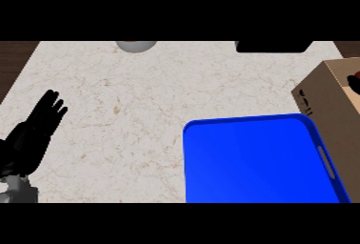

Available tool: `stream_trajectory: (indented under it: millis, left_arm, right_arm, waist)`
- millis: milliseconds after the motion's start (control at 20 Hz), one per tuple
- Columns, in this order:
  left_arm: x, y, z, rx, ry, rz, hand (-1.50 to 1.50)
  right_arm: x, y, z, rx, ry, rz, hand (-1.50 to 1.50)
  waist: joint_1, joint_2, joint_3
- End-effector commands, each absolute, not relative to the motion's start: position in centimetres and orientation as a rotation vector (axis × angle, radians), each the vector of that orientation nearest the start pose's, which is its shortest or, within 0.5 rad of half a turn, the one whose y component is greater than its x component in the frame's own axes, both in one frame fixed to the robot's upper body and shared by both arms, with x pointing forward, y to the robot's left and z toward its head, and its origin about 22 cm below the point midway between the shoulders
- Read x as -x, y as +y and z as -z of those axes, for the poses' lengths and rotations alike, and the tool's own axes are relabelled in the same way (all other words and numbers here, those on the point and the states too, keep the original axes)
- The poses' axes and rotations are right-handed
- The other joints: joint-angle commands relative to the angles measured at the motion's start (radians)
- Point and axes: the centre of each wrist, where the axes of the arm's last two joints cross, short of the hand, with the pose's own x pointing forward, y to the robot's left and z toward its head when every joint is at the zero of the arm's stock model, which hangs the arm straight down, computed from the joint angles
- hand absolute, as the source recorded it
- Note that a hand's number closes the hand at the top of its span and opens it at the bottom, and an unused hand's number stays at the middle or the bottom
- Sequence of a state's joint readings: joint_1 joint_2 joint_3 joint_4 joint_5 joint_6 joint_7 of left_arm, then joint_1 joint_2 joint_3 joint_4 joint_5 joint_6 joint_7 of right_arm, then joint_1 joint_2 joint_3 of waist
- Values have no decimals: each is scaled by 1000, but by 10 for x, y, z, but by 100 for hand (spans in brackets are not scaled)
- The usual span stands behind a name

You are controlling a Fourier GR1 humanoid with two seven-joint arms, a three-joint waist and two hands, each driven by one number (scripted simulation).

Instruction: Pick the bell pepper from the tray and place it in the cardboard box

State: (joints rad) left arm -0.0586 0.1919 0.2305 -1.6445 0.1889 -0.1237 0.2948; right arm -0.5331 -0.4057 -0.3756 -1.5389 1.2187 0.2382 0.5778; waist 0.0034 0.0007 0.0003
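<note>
The left hand [38, 126] sits at the left edge of the counter [141, 105], fingers straight and spread, pointing up, holding nothing. It is resting, well away from the action. The right hand shows only as a black fingertip at the right edge of the view. Out across the pale counter, the blue tray [253, 162] lies at lower right, and no bell pepper shows on it. Just beside its far right corner stands the cardboard box [330, 95], cut off by the view's edge. Near the box's top there's a small dark-red patch [355, 76]. It could be the pepper, but too little shows to tell. On that evidence the pick looks done and the placing finished or nearly so.
</note>
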Motion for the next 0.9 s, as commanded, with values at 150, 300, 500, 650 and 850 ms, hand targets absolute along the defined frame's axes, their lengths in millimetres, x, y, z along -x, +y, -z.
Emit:
stream_trajectory:
  millis: [150,300,500,650,850]
  left_arm:
    - [-228,320,-48,-47,-1435,-28,0]
    - [-247,312,-59,-45,-1437,-48,0]
    - [-254,314,-56,-53,-1442,-44,0]
    - [-228,335,-60,-41,-1445,-50,0]
    - [-243,328,-54,-36,-1441,-48,0]
  right_arm:
    - [-328,-378,-150,1329,-874,-367,150]
    - [-330,-372,-119,1305,-745,-287,-150]
    - [-316,-408,-100,1221,-819,-333,-150]
    - [-302,-391,-103,1245,-948,-313,-150]
    - [-310,-379,-111,1281,-1153,-14,-150]
  waist:
    - [7,-1,0]
    - [0,0,0]
    - [-1,2,0]
    - [-1,-2,0]
    - [-3,-2,1]
